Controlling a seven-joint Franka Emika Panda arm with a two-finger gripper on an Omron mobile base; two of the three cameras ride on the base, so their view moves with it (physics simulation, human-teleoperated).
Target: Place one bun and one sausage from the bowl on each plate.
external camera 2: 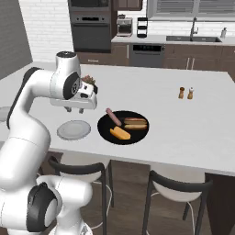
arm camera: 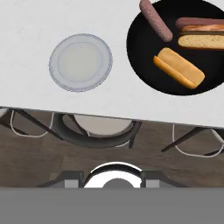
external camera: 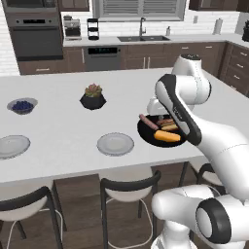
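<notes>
The wide black bowl sits near the counter's front edge and holds two buns and two sausages. One sausage lies at its rim, with an open bun beside it. A second bun and a second sausage lie together. An empty grey plate is left of the bowl, and another plate lies far left. My gripper hangs above the counter behind the near plate, left of the bowl, open and holding nothing. The bowl is partly behind my arm.
A black succulent pot and a small bowl of blueberries stand further back. Salt and pepper shakers are to the right. Stools are tucked under the counter's front edge.
</notes>
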